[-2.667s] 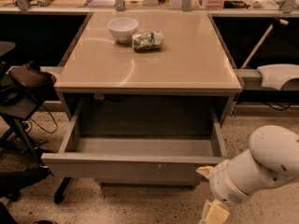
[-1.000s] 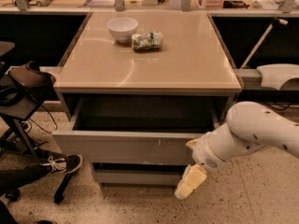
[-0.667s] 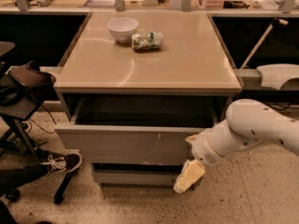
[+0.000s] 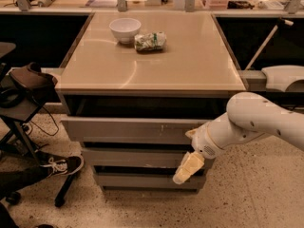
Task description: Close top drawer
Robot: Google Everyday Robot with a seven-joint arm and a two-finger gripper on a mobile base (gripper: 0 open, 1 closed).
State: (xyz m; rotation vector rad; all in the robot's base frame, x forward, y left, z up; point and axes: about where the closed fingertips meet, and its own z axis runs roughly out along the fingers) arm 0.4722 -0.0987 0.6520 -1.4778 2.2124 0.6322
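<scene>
The top drawer [image 4: 128,129] is a wide grey metal drawer under the beige tabletop [image 4: 156,61]. Its flat front shows small white scuffs right of centre. It sticks out only a little, with a dark gap above it. My white arm comes in from the right. My gripper [image 4: 189,166] is at the drawer's right end, its cream-coloured fingers hanging down in front of the lower drawer fronts. The wrist just above it touches or nearly touches the top drawer's front.
Two slimmer grey drawer fronts [image 4: 133,156] sit below. A white bowl [image 4: 125,30] and a crumpled bag [image 4: 150,41] lie on the tabletop. At the left are a chair with a dark bag [image 4: 29,80] and a person's sneaker [image 4: 61,166]. Speckled floor lies in front.
The drawer has gone from wide open to almost shut. My arm and gripper have moved left and inward along with its front.
</scene>
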